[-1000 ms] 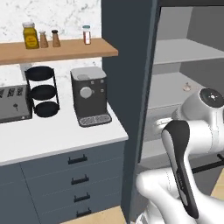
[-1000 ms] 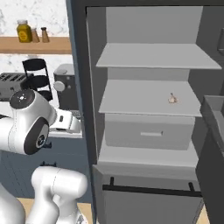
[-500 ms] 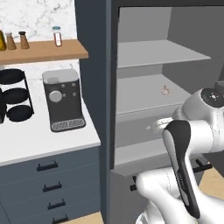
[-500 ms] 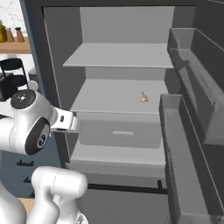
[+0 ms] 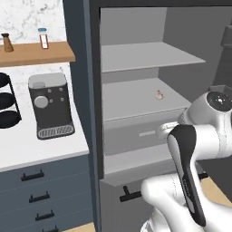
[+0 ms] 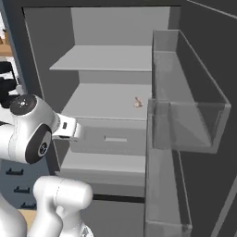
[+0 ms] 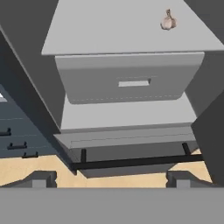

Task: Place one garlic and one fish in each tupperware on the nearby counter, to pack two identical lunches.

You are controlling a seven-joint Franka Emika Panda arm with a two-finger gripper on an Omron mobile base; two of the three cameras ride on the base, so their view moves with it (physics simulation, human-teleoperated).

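Observation:
A small pinkish-white garlic (image 5: 159,94) (image 6: 137,102) sits alone on the middle shelf of the open fridge, toward the right; in the hand view the garlic (image 7: 168,20) is at the upper right. My gripper (image 7: 113,178) is open and empty, fingertips wide apart, well in front of and above that shelf, looking at the fridge drawer. The white counter (image 5: 41,147) lies left of the fridge. The fish and the tupperware are out of view.
A grey drawer (image 7: 131,81) sits under the garlic's shelf. The open fridge door with clear bins (image 6: 185,92) stands on the right. On the counter are a coffee machine (image 5: 50,105) and a black tiered rack (image 5: 7,102); a wooden shelf (image 5: 36,53) holds bottles.
The base has driven right: the toaster has slid out at the left, counter and coffee machine have slid left, and the fridge interior is now central. The gripper stays open.

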